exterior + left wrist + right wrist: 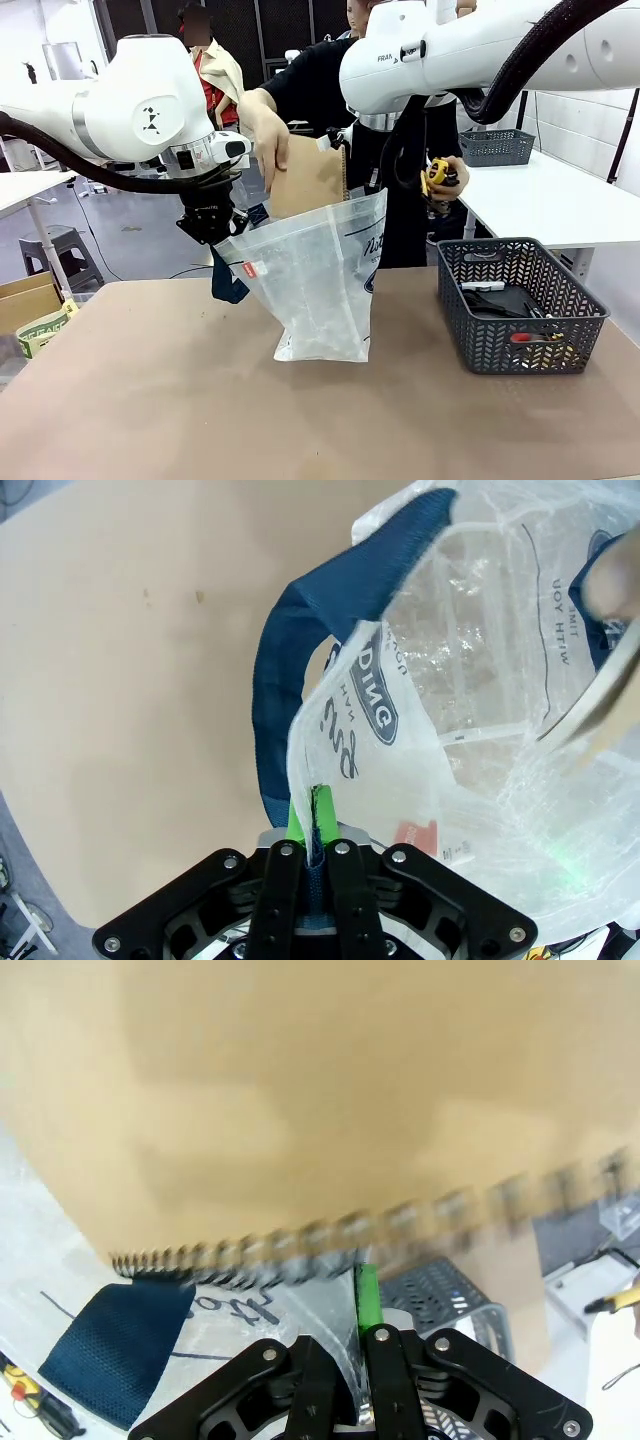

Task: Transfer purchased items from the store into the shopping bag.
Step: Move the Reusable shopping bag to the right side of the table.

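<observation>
My left gripper is closed tight on the rim of the bag, at the spot where a navy handle is sewn on. That handle loops down and away from my fingers. My right gripper is also clamped shut, pinching the opposite rim with the thin film caught between its green pads. Between the two grips the bag hangs with its mouth spread open and its bottom resting on the table.

A person's hand holds a flat brown pack upright at the bag's mouth. The pack's lower edge is already behind the film, and it has a toothed edge that passes just in front of my right fingers in the right wrist view. Through the bag's wall I see mostly crinkled film, script lettering, a dark oval logo and a small red tag. I cannot tell what lies at the bottom.

The basket stands on the table to the right of the bag, apart from it. Inside are a red piece, some dark items and a pale strip, too jumbled to tell apart. The person's other hand holds a yellow-and-black thing above the far side of the table.
</observation>
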You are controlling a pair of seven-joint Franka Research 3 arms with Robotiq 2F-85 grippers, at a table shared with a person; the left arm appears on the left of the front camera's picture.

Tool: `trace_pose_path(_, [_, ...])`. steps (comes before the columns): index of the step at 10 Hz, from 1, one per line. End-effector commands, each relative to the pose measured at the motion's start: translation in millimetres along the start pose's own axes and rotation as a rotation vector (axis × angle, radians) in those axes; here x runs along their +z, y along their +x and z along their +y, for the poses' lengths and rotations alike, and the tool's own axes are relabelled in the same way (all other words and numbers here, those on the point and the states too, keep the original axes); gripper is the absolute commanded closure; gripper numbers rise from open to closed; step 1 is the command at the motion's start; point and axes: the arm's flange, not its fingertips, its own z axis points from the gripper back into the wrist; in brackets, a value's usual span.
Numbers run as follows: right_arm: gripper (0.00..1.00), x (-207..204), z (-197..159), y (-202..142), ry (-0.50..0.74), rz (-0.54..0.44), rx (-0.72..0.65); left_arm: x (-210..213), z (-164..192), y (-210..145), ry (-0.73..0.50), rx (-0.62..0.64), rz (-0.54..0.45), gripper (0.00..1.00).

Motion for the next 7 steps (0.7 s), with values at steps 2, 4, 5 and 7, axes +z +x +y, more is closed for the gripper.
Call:
trace_pose_path(2, [1.00, 0.1, -0.6, -1.1, -0.001, 0.001, -0.006, 2.1, 0.7, -0.2, -0.005, 0.010, -0.002, 1.00])
trace_pose_path(4, [1.00, 0.1, -0.6, -1.1, -0.001, 0.001, -0.006, 2.1, 0.7, -0.2, -0.005, 0.010, -0.002, 1.00])
trace_pose_path(5, [1.00, 0.1, -0.6, -1.1, -0.001, 0.001, -0.006, 2.1, 0.7, -0.2, -0.005, 0.010, -0.002, 1.00])
trace_pose_path(7, [1.00, 0.1, -0.6, -1.1, -0.001, 0.001, -0.006, 2.1, 0.7, -0.2, -0.005, 0.010, -0.002, 1.00])
